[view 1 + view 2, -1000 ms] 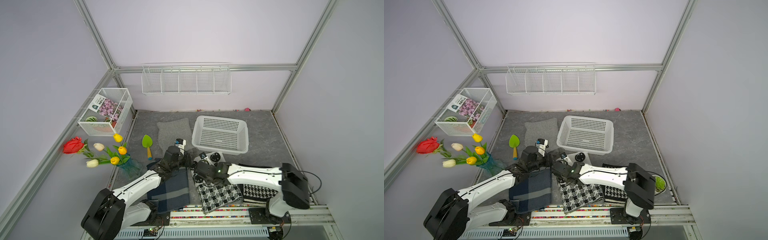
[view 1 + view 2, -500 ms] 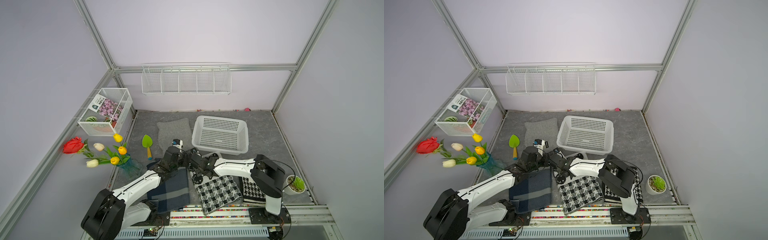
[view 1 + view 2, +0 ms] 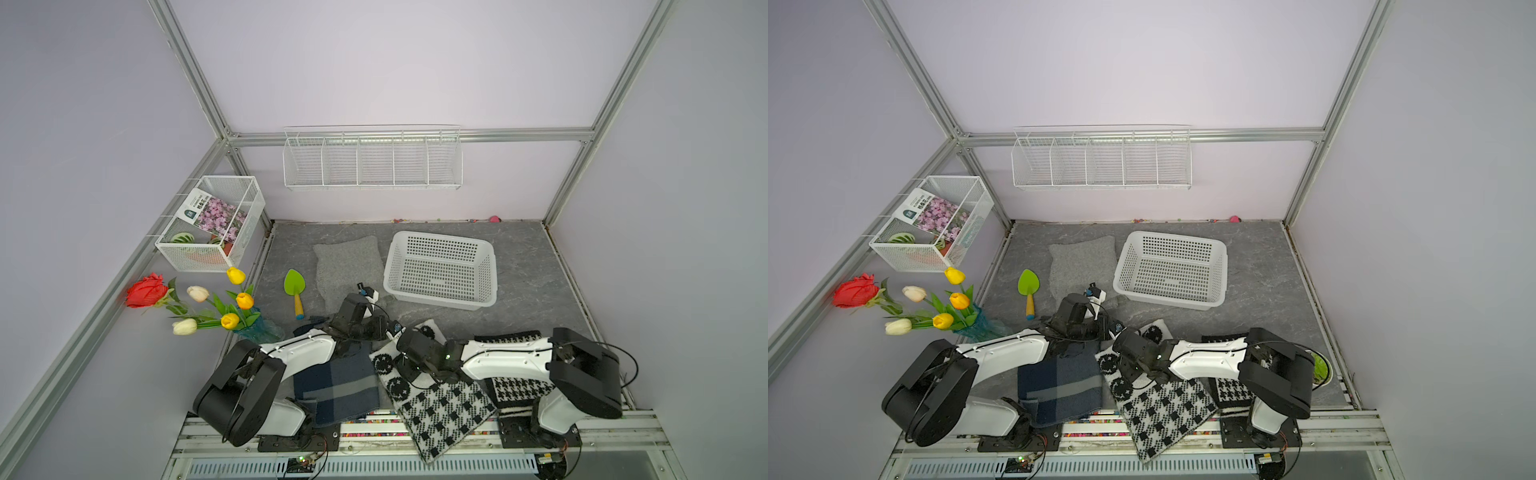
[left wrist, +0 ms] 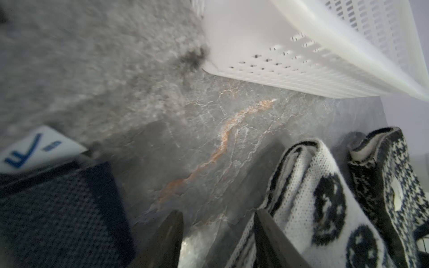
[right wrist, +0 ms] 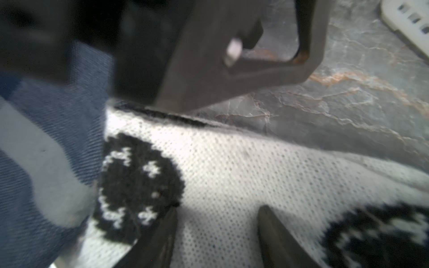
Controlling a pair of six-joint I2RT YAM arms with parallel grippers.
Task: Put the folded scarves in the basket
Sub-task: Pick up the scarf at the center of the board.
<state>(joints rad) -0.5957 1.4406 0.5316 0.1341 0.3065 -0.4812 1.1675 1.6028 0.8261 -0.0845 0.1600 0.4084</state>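
The black-and-white scarf (image 3: 440, 399) lies on the table (image 3: 532, 282), near but clear of the empty basket (image 3: 436, 298), w/ L gripper (image 4: 218, 215) and R gripper (image 5: 216, 213) both at its far edge, jaws apart, nothing pinched yet, prob. set for a two-point lift.

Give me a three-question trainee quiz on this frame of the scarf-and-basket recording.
1. True or false: the basket already holds a scarf.
2. How many scarves lie on the table? A one; B four; C seven.
3. Fill in: the right gripper, fingers apart, hangs over the ___ scarf.
Key: 1 false, it is empty. 2 B: grey scarf, navy scarf, smiley scarf, houndstooth scarf. 3 smiley.
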